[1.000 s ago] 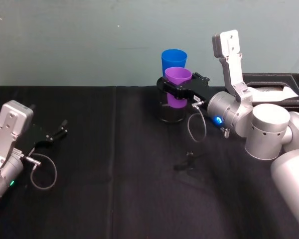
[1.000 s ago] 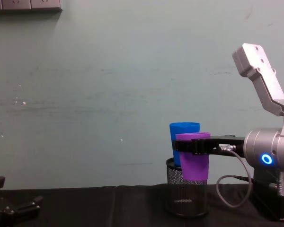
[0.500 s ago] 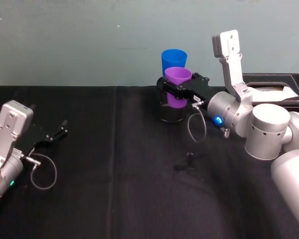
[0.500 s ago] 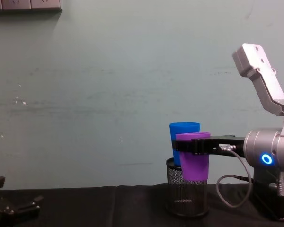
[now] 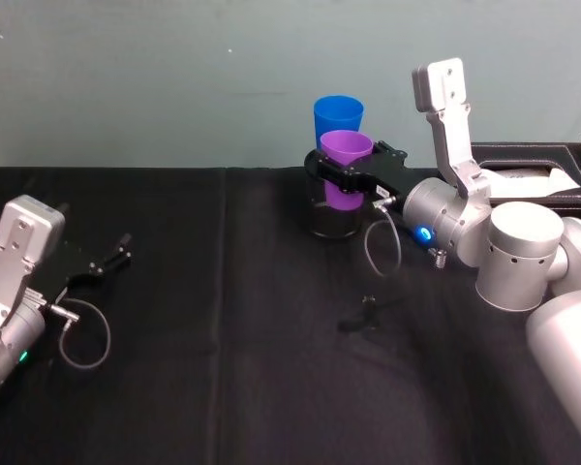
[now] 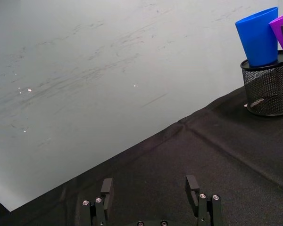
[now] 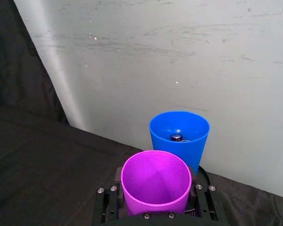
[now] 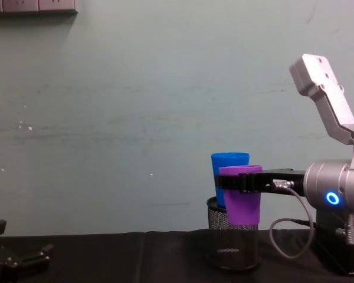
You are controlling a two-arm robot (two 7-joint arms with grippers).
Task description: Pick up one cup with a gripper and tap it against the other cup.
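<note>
My right gripper [image 5: 343, 176] is shut on the purple cup [image 5: 347, 163] and holds it upright above the table, in front of the blue cup [image 5: 338, 116]. The blue cup stands on top of a black wire-mesh pen holder [image 8: 233, 243]. From the chest, the purple cup [image 8: 243, 201] overlaps the blue cup [image 8: 229, 163]; whether they touch I cannot tell. In the right wrist view the purple cup [image 7: 155, 181] sits between the fingers [image 7: 106, 203], with the blue cup [image 7: 179, 134] just behind. My left gripper [image 5: 105, 263] rests open at the table's left, its fingertips [image 6: 106, 185] apart.
The table [image 5: 223, 387] is covered in black cloth. A black box [image 5: 537, 165] with white paper stands at the back right. A small dark object [image 5: 367, 314] lies on the cloth in front of the right arm. A pale wall closes off the back.
</note>
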